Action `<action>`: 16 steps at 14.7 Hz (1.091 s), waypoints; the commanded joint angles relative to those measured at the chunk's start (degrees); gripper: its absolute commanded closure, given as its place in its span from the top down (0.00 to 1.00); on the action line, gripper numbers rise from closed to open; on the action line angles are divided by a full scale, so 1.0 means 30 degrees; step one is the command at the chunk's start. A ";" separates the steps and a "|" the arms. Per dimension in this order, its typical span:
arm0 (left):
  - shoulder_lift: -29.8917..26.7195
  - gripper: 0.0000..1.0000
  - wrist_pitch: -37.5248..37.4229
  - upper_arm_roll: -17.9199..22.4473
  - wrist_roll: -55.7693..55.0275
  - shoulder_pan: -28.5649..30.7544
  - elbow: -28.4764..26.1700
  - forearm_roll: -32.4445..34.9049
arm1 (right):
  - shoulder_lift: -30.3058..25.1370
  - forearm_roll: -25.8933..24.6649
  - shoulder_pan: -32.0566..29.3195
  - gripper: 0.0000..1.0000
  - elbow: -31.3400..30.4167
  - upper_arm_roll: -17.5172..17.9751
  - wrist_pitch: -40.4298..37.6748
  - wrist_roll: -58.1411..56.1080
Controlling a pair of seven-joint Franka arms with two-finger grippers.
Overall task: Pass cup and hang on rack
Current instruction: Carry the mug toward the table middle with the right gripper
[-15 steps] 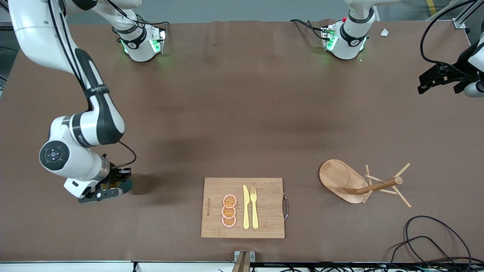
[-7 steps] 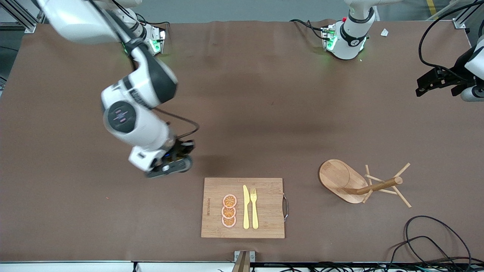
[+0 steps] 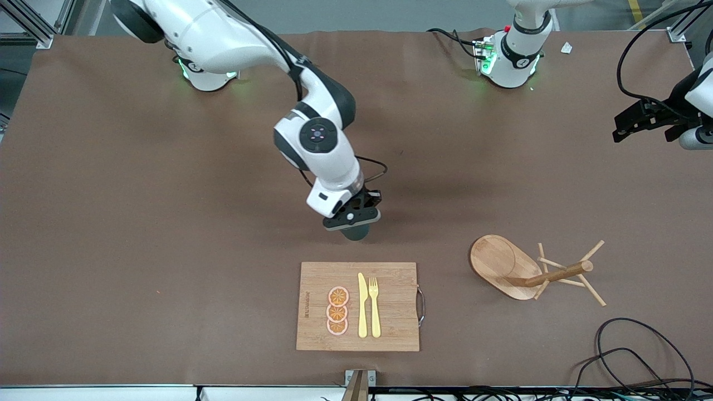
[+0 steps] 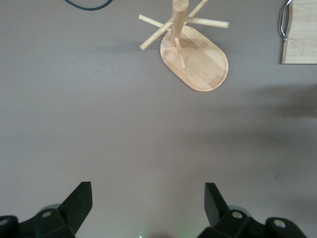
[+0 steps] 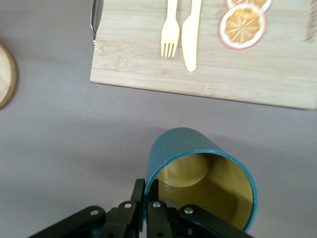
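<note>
Over the table just beside the cutting board point(image 3: 357, 306), right gripper point(image 3: 352, 218) pinches the cup point(image 5: 200, 181) by its rim, likely carrying it toward a handoff. Left gripper point(image 4: 146, 206) waits, fingers apart, well clear of the rack point(image 3: 529, 267).

The right arm reaches out from its base toward the middle of the table, elbow raised and wrist angled down. The right gripper point(image 3: 356, 223) hangs in the air over the bare table surface point(image 3: 167, 223), its fingers point(image 5: 148, 198) pinched together on the rim of the cup point(image 5: 203, 183). The left arm waits at its own end of the table, the left gripper point(image 3: 640, 120) raised there with its fingers point(image 4: 79, 198) spread wide apart, holding nothing.
</note>
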 commanded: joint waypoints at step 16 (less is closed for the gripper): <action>0.0104 1.00 -0.0170 -0.0135 -0.0237 -0.0233 0.1033 0.0011 | 0.0838 -0.0362 0.0756 1.00 0.3414 -0.0923 -0.4124 0.2033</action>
